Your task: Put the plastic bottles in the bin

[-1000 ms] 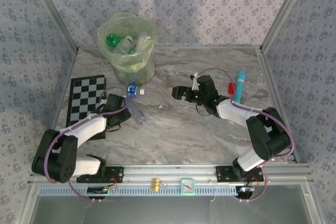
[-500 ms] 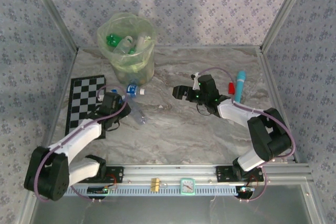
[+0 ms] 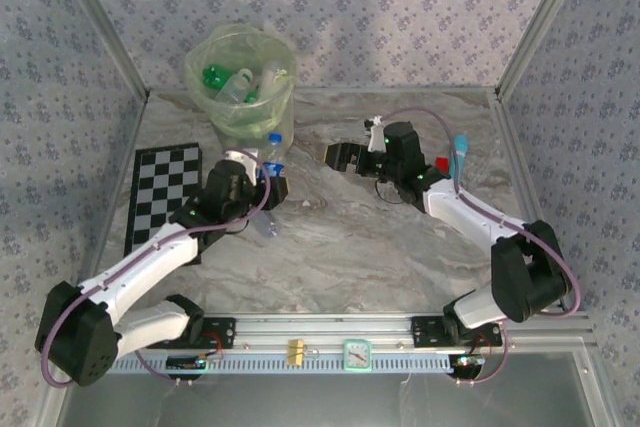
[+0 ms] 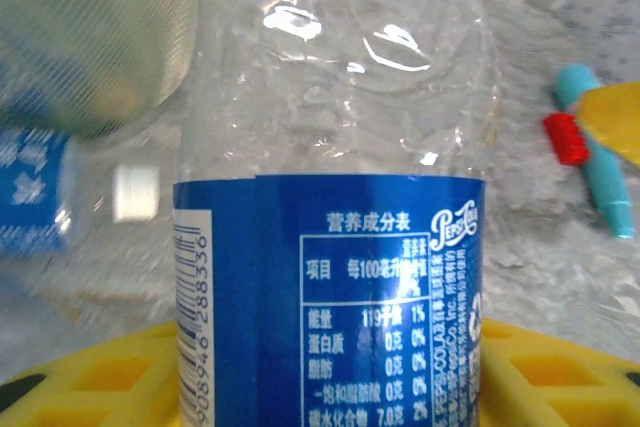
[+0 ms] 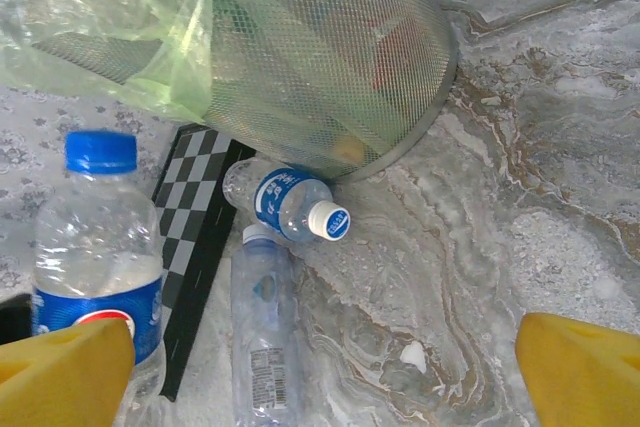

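My left gripper [image 3: 256, 185] is shut on a clear plastic bottle [image 3: 272, 152] with a blue cap and blue label [image 4: 330, 297], held upright just in front of the bin [image 3: 240, 87]. The bin is a mesh bucket lined with a pale green bag and holds several bottles. A second blue-labelled bottle [image 5: 290, 205] with a white cap lies against the bin's base. A clear crushed bottle [image 5: 262, 327] lies beside it on the table [image 3: 268, 222]. My right gripper [image 3: 340, 155] hangs open over the table's middle [image 5: 320, 387], nothing between its fingers.
A checkerboard mat [image 3: 160, 192] lies at the left. A cyan tube [image 3: 460, 152] and a small red block [image 3: 441, 165] sit at the right, behind my right arm. Patterned walls and metal rails close in the marble table [image 3: 400, 257].
My left gripper has lifted the blue-capped bottle off the table and carried it right, toward the bin. My right gripper has risen a little.
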Controlling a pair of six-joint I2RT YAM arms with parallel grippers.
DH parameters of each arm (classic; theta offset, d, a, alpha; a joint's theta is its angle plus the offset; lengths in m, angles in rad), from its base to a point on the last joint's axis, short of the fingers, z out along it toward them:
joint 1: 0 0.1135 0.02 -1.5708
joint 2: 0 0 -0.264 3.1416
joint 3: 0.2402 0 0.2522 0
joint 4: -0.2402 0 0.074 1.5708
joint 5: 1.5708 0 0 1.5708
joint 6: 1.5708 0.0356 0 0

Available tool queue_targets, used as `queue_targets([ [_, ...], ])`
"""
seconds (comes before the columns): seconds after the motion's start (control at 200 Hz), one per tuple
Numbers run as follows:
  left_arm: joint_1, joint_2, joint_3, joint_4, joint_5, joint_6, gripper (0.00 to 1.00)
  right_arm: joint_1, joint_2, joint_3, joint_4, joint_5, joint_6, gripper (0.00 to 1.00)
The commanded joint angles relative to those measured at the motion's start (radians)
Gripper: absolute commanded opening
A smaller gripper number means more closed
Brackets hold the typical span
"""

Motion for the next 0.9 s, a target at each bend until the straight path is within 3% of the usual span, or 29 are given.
queue_targets([
  [0.0, -0.004, 0.012, 0.117, 0.048, 0.069, 0.153, 0.43, 0.005, -0.04, 0.018, -0.048, -0.006, -0.014, 1.0],
  [0.22, -0.004, 0.088, 0.365, -0.007, 0.085, 0.339, 0.43, 0.005, -0.07, 0.008, -0.054, 0.012, -0.017, 1.0],
  [0.46, 0.032, 0.249, 0.676, -0.144, 0.001, 0.509, 0.43, 0.01, -0.076, -0.001, -0.048, 0.009, -0.017, 1.0],
  [0.895, 0.294, 0.576, 1.084, -0.413, 0.011, 0.428, 0.41, 0.022, -0.111, -0.016, -0.06, 0.021, -0.054, 1.0],
])
